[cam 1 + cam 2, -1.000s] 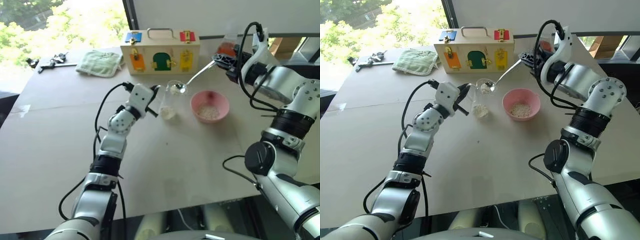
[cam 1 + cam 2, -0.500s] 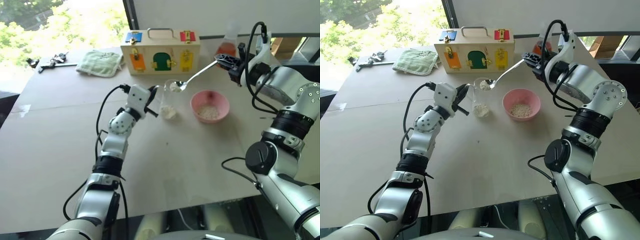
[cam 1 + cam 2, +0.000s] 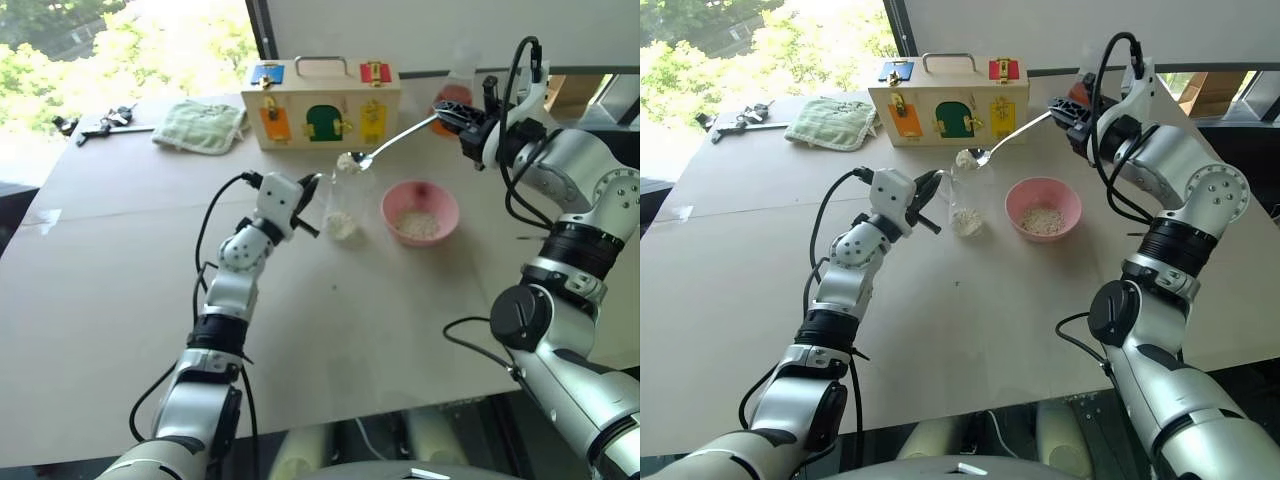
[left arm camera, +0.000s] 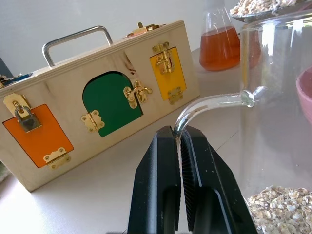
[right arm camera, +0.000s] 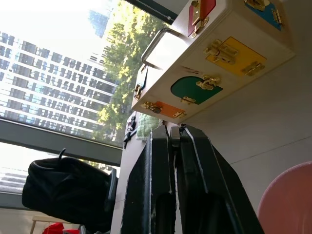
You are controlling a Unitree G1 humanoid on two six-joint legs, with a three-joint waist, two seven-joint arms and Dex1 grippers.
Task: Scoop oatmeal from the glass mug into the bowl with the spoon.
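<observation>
The glass mug [image 3: 342, 203] stands upright on the table with oatmeal [image 3: 343, 227] at its bottom. My left gripper [image 4: 178, 139] is shut on the mug's thin glass handle [image 4: 214, 102]. The spoon [image 3: 395, 143] slants down from my right gripper [image 3: 446, 114], which is shut on the end of its handle. The spoon's bowl [image 3: 350, 160] carries a small heap of oatmeal just above the mug's rim. The pink bowl [image 3: 420, 212] sits to the right of the mug, with some oatmeal in its middle.
A wooden latch box [image 3: 320, 105] stands behind the mug. A conical flask of orange liquid [image 3: 453, 95] is behind my right gripper. A green cloth [image 3: 200, 125] and black tools [image 3: 100, 125] lie at the far left.
The spoon has risen out of the mug's mouth with oatmeal on it, and my right wrist has rolled. The left gripper and mug have shifted slightly.
</observation>
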